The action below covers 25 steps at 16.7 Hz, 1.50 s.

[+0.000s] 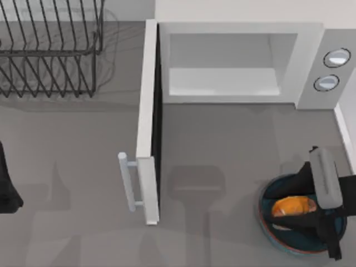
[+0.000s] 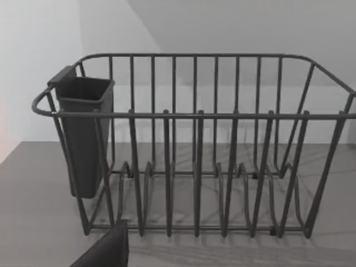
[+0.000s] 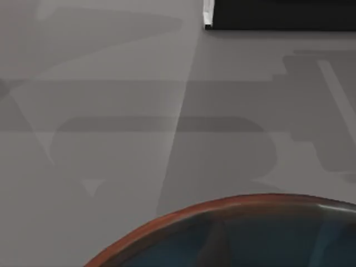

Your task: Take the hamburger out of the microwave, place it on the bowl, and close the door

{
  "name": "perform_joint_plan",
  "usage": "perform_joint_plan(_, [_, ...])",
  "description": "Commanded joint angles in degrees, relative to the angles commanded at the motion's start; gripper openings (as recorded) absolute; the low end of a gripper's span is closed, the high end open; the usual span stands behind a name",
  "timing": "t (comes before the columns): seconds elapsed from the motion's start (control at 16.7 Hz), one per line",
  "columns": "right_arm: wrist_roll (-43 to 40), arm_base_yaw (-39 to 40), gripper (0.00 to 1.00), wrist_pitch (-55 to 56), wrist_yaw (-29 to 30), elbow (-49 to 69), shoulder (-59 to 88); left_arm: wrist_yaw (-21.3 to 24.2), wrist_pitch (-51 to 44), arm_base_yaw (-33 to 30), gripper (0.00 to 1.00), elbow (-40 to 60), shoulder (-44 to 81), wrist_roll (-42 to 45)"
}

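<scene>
Large white boxy microwave [image 1: 239, 33] w/ pale cavity sits at the far edge of the grey desk [image 1: 222, 144], right of centre; grey side panel w/ two round dials [image 1: 332, 68] on its right. Cavity looks bare. Tall flat white door [image 1: 149, 119] w/ dark inner edge stands swung wide open, sticking out toward the near edge, white bar handle [image 1: 129, 181] on its left face.

Wide round dark teal-blue bowl [image 1: 300, 242] w/ reddish-brown rim is at the near right corner of the desk. Small rounded orange-brown hamburger [image 1: 290, 207] is over the bowl, inside its rim in top view; can't tell if it rests on the bowl. Right gripper [image 1: 297, 208] hangs directly above the bowl, dark fingers on either side of the bun, apparently clamped on it. Right wrist view: bowl rim [image 3: 222, 208] arcs across, grey desk beyond, dark door edge [image 3: 278, 14] farther off.

Left arm [image 1: 6, 186] parked at the left edge of the desk, well apart from the microwave; finger state: cannot tell. Dark wire dish rack [image 1: 50, 50] at the far left corner; left wrist view shows it w/ a dark grey cutlery cup [image 2: 83, 133] hooked on one end.
</scene>
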Motion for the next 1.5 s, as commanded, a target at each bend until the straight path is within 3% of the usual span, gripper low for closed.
perform_joint_plan(0.42, [-0.49,-0.94,1.0,-1.01,-0.46,0.49,-0.79,0.0,0.0,0.0,1.0,0.0,0.0,0.0])
perform_joint_plan(0.66, [3.86,-1.4,1.0,-1.39,3.8,-1.51,-6.91,0.0,0.0,0.0,1.0,0.0,0.0,0.0])
perform_joint_plan(0.96, [17.08,-2.78,1.0,-2.53,16.72,-7.56,-28.14,0.0,0.0,0.0,1.0,0.0,0.0,0.0])
perform_joint_plan(1.5, [49.73,-6.18,1.0,-5.34,48.59,-22.44,-84.02,0.0,0.0,0.0,1.0,0.0,0.0,0.0])
